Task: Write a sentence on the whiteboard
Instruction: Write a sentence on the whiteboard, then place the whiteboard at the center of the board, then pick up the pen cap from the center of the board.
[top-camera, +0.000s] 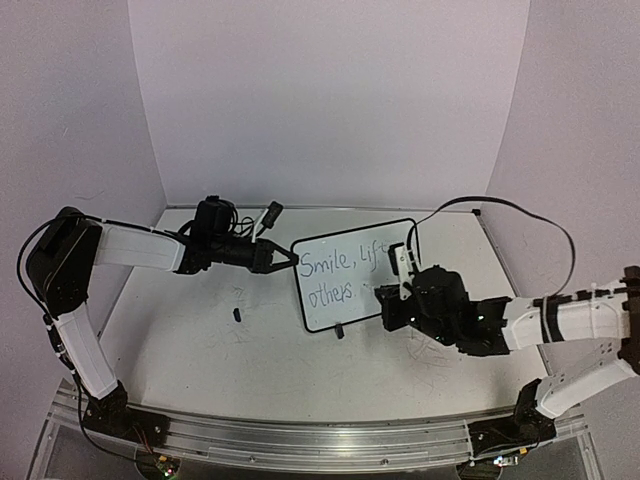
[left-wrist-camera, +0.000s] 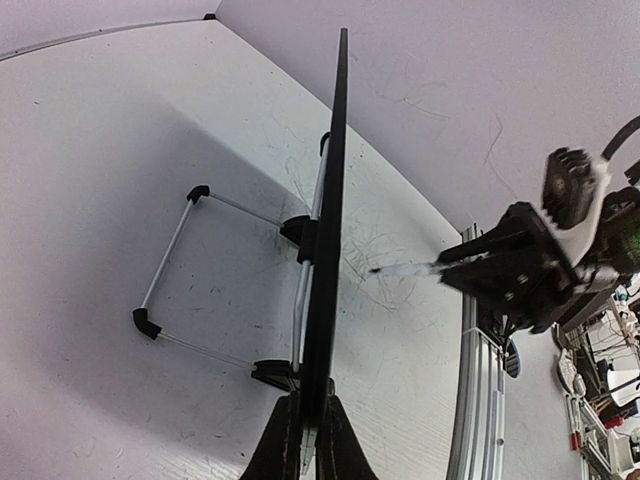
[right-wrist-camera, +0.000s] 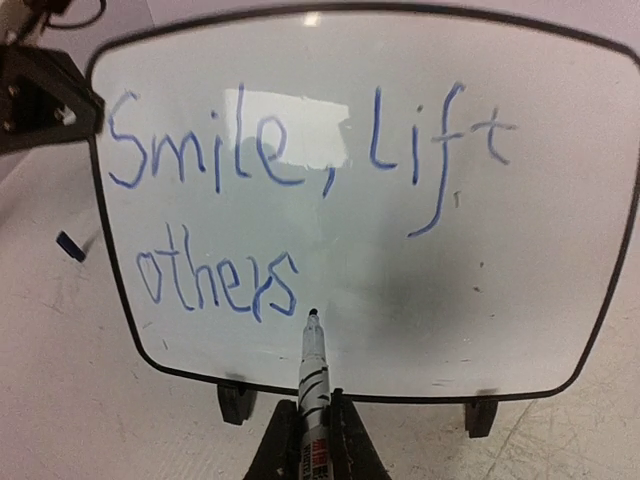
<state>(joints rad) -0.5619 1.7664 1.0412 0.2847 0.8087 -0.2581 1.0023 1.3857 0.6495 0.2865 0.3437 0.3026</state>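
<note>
On table, centre: one whiteboard, upright on two black feet, left edge clamped in left end effector. One sentence in blue, two lines, three words — "Smile, Lift" over "others". One marker gripped in right end effector, tip just short of board, right of the "s". Marker label — too blurred to read.
</note>
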